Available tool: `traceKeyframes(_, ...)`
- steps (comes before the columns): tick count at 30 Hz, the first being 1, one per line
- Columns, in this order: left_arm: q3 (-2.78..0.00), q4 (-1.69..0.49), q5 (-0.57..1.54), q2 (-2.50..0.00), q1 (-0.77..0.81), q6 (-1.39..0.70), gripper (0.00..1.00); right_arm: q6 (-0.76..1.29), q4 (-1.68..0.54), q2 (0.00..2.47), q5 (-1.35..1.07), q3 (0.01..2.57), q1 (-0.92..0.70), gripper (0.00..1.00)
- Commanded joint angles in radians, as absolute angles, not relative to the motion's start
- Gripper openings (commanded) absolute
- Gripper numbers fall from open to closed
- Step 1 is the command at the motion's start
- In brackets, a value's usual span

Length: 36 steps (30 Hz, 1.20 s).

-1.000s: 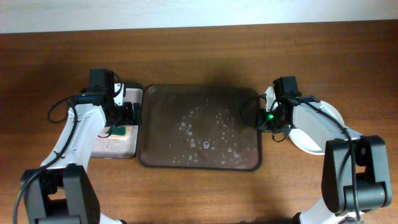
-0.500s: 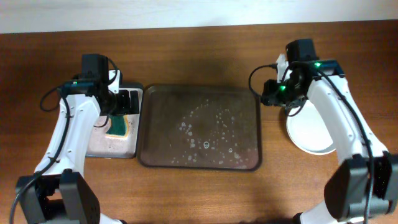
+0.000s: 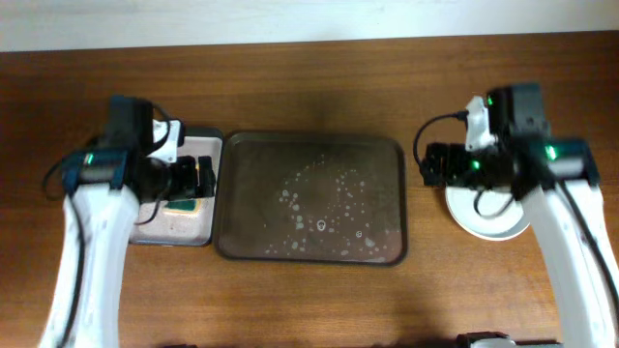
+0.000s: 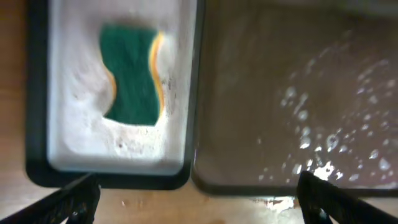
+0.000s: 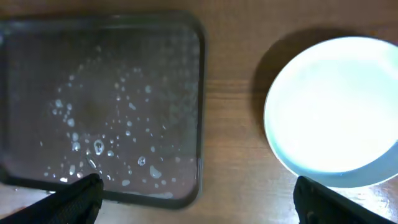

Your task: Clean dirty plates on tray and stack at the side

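- Nearest us, mid-bench, sits the tray (image 3: 253, 208), its long rim running along the near edge. We count one tray, beaded with droplets, and no plate on it.
- Level with it, toward the right edge, lie the plates (image 5: 336, 118), white and free of sauce. We see one round outline and cannot count the layers in it.
- The right gripper (image 3: 430, 166) hangs over the wood between tray and plates, fingers wide and empty.
- Toward the left edge we count one sponge tray (image 4: 112, 180) holding one green sponge (image 4: 132, 73). The left gripper (image 3: 201, 177) hovers over its right rim, fingers wide, holding nothing.
- We judge the work all but done, with only the arms left to take clear. We would lift each straight up first, fingers apart, so that neither clips the plates or the sponge tray.
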State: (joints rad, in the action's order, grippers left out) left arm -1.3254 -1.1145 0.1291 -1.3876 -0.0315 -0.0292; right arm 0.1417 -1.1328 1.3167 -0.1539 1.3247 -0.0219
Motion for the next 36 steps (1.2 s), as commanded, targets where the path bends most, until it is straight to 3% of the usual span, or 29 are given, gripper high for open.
traceKeyframes(1, -1.207, -1.039, 0.146, -1.182, -0.033, 0.002, 0.99, 0.136, -1.078, 1.129, -0.114, 1.193, -0.019, 0.99)
traceKeyframes(7, -0.968, -0.905, 0.145, -0.832, -0.034, 0.001, 0.99, 0.136, -1.038, 0.772, -0.060, 1.029, -0.019, 0.99)
traceKeyframes(14, -0.884, -0.917, 0.142, -0.620, -0.034, 0.001, 0.99, 0.136, -1.071, 0.570, -0.036, 1.017, -0.019, 0.99)
traceKeyframes(36, -0.884, -0.917, 0.142, -0.606, -0.034, 0.001, 0.99, 0.037, -1.086, 0.511, 0.085, 1.009, -0.019, 0.99)
